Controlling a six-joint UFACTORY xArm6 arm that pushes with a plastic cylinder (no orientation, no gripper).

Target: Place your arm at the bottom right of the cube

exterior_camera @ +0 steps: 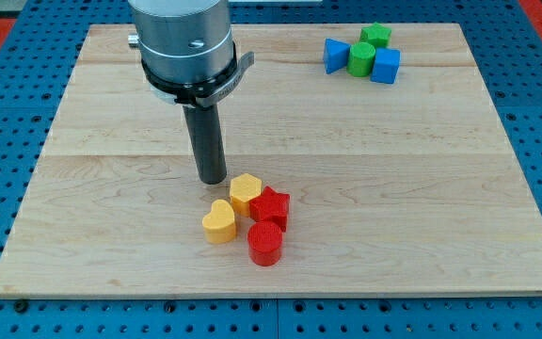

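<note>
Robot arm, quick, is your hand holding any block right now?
No hand: just my tip, holding nothing, left of and just above the yellow hexagon block, far from the blue cube.

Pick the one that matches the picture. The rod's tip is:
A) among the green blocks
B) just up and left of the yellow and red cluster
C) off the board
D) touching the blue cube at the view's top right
B: my tip rests on the wooden board just above and left of the yellow hexagonal block, far from the blue cube at the view's top right.
</note>
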